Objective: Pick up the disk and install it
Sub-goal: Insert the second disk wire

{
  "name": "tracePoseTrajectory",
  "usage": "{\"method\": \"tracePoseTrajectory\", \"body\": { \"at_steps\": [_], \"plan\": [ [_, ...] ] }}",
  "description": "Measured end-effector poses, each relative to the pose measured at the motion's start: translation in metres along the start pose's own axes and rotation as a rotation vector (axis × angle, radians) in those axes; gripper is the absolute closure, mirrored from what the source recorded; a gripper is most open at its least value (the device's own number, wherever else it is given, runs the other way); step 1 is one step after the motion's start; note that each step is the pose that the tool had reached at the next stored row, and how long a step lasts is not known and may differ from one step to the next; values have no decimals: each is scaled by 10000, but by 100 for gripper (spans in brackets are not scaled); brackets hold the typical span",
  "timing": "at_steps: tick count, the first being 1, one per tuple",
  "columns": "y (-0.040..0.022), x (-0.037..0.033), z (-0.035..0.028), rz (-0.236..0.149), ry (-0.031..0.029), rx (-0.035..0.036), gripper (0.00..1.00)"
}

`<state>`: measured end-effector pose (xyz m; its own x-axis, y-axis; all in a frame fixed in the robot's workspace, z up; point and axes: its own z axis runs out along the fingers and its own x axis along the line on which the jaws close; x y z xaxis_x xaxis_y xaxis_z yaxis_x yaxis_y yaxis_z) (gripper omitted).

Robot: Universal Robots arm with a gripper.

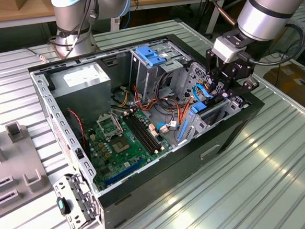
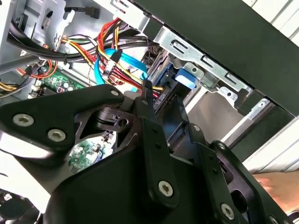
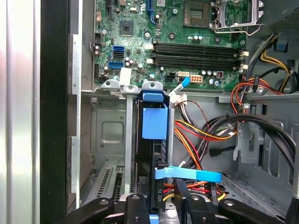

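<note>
The black gripper point(image 1: 225, 86) pinched the blue-railed silver disk point(image 3: 153, 122) upright in its grey metal bay point(image 3: 110, 135), bundled orange, red and black cables point(image 3: 205, 135) crowding alongside.

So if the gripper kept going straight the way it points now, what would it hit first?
Probably the disk with its blue rail, standing in the drive bay directly ahead of the gripper; depth is unclear.

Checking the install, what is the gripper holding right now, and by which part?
Cannot be told: the gripper sits low at the drive bay.
</note>
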<state>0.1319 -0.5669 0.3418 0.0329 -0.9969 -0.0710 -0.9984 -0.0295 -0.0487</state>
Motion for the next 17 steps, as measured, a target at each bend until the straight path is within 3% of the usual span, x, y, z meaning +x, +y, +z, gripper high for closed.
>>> {"method": "tracePoseTrajectory", "body": {
  "at_steps": [6,11,17],
  "plan": [
    [-9,-12,-174,0,0,0,64],
    [-12,-17,-240,0,-3,0,64],
    [4,-18,-244,1,0,-1,64]
  ]
}}
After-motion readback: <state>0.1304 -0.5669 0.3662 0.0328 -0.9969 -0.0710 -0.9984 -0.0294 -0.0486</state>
